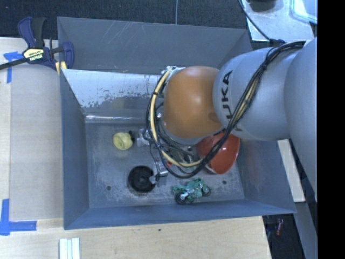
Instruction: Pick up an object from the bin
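Gripper (159,169), grip width impossible to tell, beside one black disc (141,179) at 8 o'clock; one yellow lump (123,141), one green toy (190,192), one red bowl (226,158).

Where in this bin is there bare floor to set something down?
Bare floor lies along the bin's left wall, beside the yellow ball and black disc. A smaller patch sits right of the green toy. Crowded: the middle, under the arm, by the red bowl.
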Controlling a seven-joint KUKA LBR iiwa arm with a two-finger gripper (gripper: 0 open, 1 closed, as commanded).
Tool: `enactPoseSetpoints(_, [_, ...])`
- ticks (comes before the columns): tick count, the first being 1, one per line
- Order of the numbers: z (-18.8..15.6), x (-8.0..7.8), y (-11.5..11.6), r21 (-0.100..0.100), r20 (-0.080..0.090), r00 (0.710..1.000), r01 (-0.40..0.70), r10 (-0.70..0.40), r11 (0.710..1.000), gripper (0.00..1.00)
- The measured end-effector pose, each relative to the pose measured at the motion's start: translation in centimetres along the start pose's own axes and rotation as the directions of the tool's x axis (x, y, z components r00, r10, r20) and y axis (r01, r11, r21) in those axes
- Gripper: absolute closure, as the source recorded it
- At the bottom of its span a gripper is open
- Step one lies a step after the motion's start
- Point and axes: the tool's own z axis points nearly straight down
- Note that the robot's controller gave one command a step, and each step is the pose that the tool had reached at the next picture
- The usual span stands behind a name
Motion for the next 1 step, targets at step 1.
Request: enactPoseSetpoints(1, [0.85,0.83,1.95,0.001,-0.009,0.993,0.119,-0.119,0.993,0.0])
